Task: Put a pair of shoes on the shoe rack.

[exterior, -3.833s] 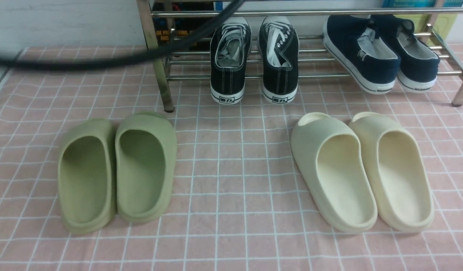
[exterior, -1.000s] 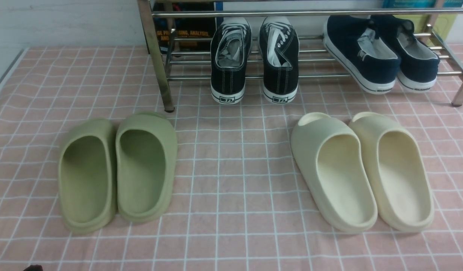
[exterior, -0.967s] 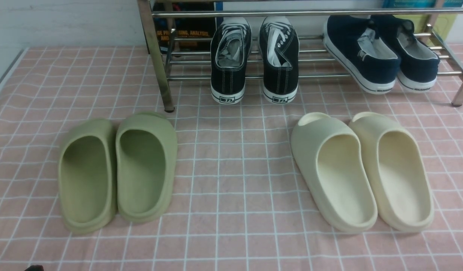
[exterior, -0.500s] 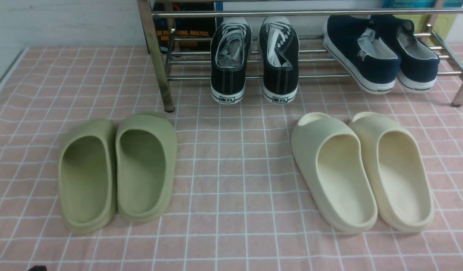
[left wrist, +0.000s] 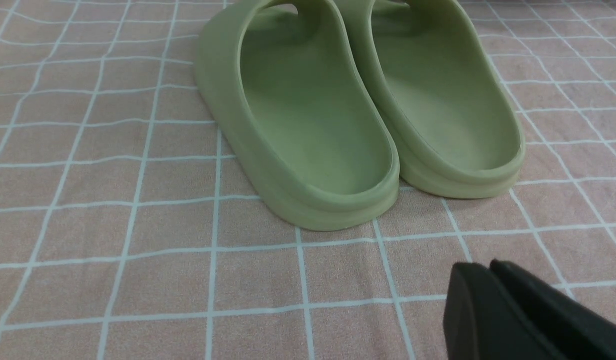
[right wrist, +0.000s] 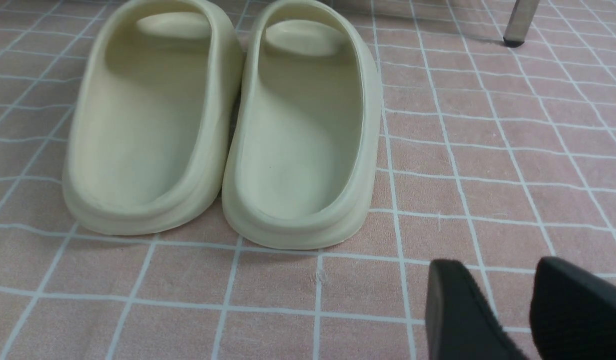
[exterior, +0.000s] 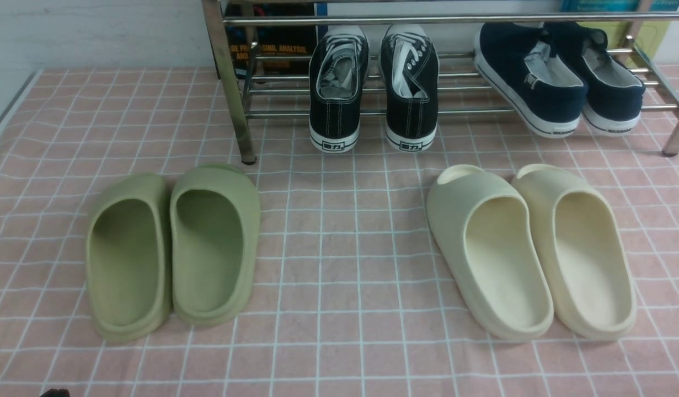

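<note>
Two black canvas sneakers with white laces, the left one [exterior: 337,88] and the right one [exterior: 409,85], rest side by side on the chrome shoe rack [exterior: 284,113], heels toward me, in the front view. My left gripper [left wrist: 480,267] shows in the left wrist view, and its tip at the bottom left edge of the front view. Its jaws are pressed together and empty, low over the cloth near the green slides [left wrist: 308,115]. My right gripper [right wrist: 493,272] shows only in the right wrist view. Its jaws are apart and empty, near the cream slides [right wrist: 297,130].
A navy slip-on pair [exterior: 560,77] sits on the rack's right part. Green slides [exterior: 171,248] lie at front left and cream slides [exterior: 532,248] at front right on the pink checked cloth [exterior: 339,248]. A rack leg [right wrist: 520,22] stands beyond the cream slides.
A black cable that crossed the upper left of the front view 3.8 s ago is gone. Over the last second the shoes and slides have not moved.
</note>
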{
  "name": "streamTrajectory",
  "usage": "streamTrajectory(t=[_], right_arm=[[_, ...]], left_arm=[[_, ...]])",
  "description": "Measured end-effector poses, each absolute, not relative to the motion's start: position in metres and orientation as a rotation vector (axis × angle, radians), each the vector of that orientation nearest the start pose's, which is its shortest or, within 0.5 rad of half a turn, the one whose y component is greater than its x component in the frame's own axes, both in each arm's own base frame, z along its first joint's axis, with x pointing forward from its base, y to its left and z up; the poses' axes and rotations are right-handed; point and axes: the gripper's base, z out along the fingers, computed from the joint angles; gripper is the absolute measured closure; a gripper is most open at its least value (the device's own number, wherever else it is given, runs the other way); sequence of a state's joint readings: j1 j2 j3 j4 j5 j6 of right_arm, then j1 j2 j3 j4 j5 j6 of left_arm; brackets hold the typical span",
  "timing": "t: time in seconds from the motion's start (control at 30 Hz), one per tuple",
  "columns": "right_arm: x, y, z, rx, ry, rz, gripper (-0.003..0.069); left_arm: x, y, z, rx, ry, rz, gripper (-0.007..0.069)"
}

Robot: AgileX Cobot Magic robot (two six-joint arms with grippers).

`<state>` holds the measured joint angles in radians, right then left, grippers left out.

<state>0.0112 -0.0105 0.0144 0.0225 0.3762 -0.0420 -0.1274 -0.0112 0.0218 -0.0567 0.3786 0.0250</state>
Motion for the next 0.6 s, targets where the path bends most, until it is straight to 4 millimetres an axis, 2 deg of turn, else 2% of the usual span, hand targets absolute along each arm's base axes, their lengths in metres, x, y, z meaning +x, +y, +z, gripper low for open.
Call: streamTrajectory(t=[0.6], right_arm=[[0.0523, 0.0013, 0.1751, -0.036, 1.863, 0.001, 0.0420]], left_arm=[[0.0517, -0.0086, 0.1725, 0.110, 1.871, -0.125, 0.0559]])
